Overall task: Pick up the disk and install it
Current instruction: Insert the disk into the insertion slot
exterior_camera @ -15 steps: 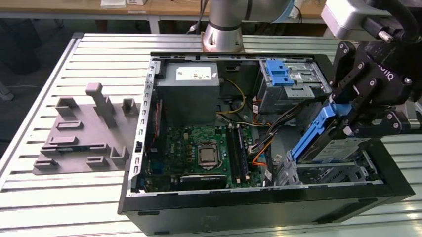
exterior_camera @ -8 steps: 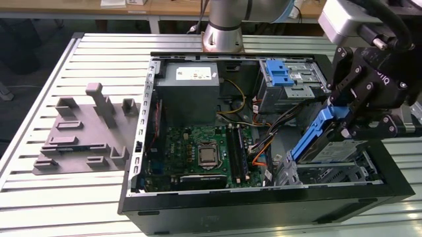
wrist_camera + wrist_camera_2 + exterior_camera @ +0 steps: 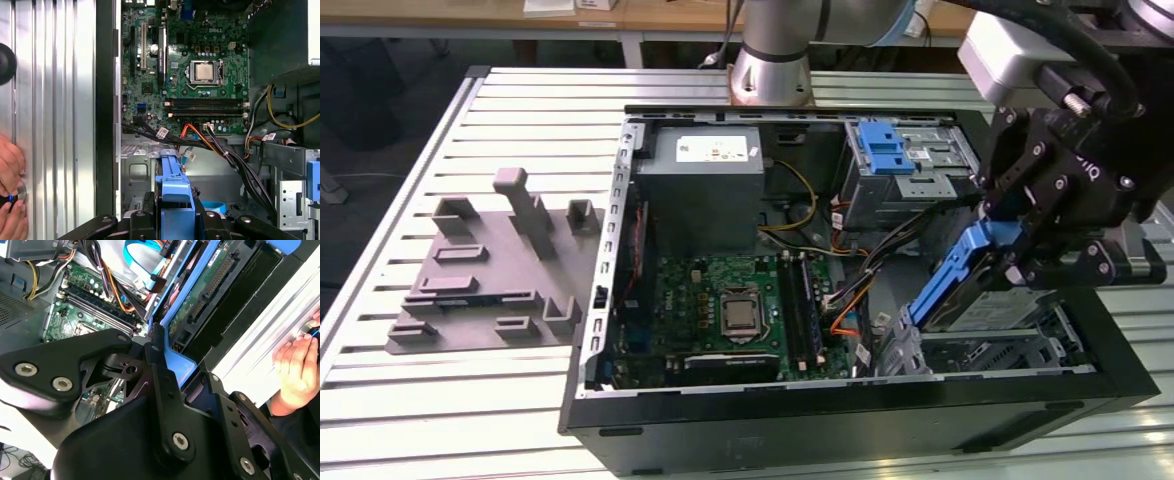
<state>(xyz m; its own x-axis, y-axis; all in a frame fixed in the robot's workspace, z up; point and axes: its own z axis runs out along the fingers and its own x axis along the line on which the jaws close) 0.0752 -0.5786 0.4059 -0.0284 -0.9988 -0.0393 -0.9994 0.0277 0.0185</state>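
Gripper [image 3: 1023,258] clamped on the disk [image 3: 958,282], which hangs tilted over the bay [image 3: 1014,350] in the case [image 3: 854,422] corner. At that slant I'd worry its edge catches the bay wall or snags the cables [image 3: 897,238] just beside

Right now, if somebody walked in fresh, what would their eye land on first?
Most likely the gripper at the exterior view's right, shut on the disk, which is tilted over a bay of the open computer case. Next come the green motherboard on the case floor and, in the first wrist view, a person's hand on the slatted table beside the case.
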